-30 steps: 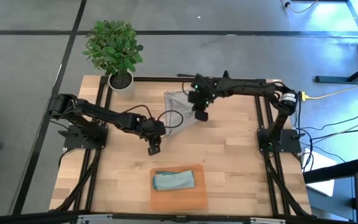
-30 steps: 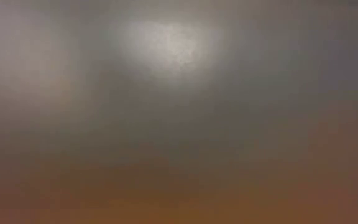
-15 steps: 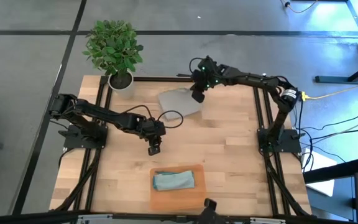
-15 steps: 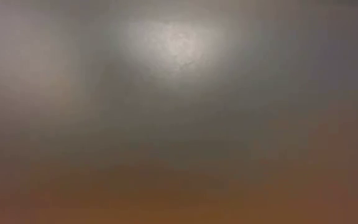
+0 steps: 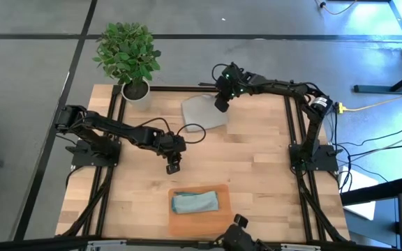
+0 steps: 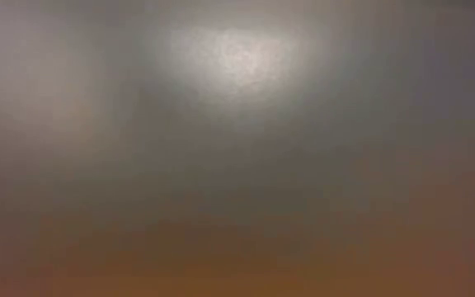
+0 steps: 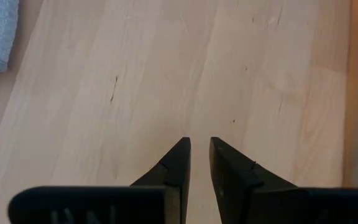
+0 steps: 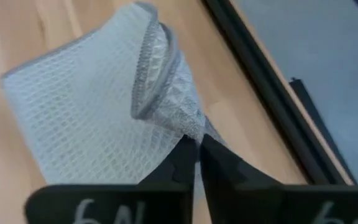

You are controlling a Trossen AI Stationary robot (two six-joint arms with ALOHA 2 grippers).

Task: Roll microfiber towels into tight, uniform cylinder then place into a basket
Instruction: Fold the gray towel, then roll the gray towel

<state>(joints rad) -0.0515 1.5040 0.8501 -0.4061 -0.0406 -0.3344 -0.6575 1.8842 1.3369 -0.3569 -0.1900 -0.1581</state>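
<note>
Right gripper (image 5: 220, 106) at the far edge of the bench (image 5: 257, 160), jaws pressed together on a corner of the grey towel (image 5: 202, 111); pinched corner bunched and folded over itself in the right wrist view (image 8: 160, 74). Rest of the cloth lying flat on the wood, close to the black frame rail (image 5: 187, 88). Left gripper (image 5: 172, 166) hanging over bare wood near mid-bench, well apart from both cloths, holding nothing, jaws set to a narrow gap (image 7: 199, 163). Blue-teal towel (image 5: 195, 202) already in the orange basket (image 5: 222, 224) at the near edge, loosely bunched rather than tightly rolled.

Risks, as judged:
- Thin pinch on a doubled corner: likely to slip if pulled hard, dropping the cloth before any roll starts.
- Folded-over corner likely to give an uneven, lumpy first turn, hence a cone rather than a uniform cylinder.
- Cloth near the rail: a drag outward could catch it on the frame or take it off the bench.
- Far side unpinned: towel may slide instead of rolling unless the left gripper comes to hold it.
- Long carry to the basket: roll may loosen on the way.

Writing: pale partial characters on both wrist mounts, cut off, not readable. No brand or label on cloths, basket, or the potted plant (image 5: 128, 56). Low view fogged, nothing to tell.
</note>
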